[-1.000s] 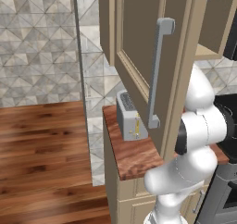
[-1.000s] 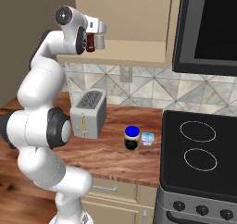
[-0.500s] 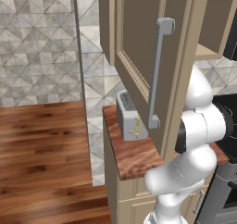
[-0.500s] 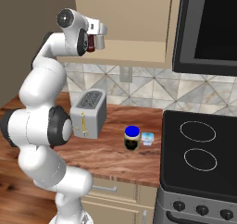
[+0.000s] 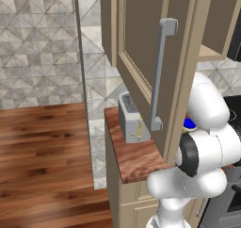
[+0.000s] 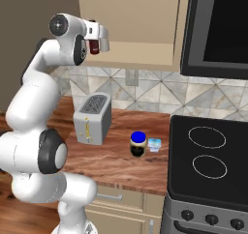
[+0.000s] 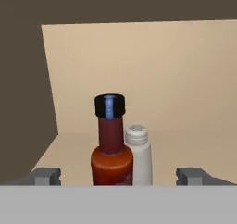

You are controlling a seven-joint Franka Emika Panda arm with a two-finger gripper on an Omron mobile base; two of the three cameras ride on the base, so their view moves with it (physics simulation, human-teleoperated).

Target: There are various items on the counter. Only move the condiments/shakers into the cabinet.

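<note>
Inside the open cabinet (image 7: 152, 70) the dark red bottle (image 7: 111, 144) with a black cap stands upright on the shelf floor. The pale grey shaker (image 7: 138, 156) stands close against its right side, slightly behind. My gripper (image 7: 119, 177) is open, its fingertips (image 7: 46, 176) wide apart on either side of the bottle and touching neither item. From the right base view, the gripper (image 6: 99, 38) hovers at the cabinet's (image 6: 140, 20) shelf mouth, the bottle (image 6: 94, 47) showing just behind it. The cabinet door (image 5: 141, 57) stands swung open, handle (image 5: 160, 76) outward.
On the counter (image 6: 116, 160) stand a silver toaster (image 6: 93, 118), a dark jar with blue lid (image 6: 138, 144) and a small pale clear thing (image 6: 154, 144) beside it. A stove (image 6: 208, 153) lies to the right, under a black microwave (image 6: 218, 30).
Hardly anything has moved. The hand has drawn back very slightly from the shelf, and the bottle stays standing in the cabinet.
</note>
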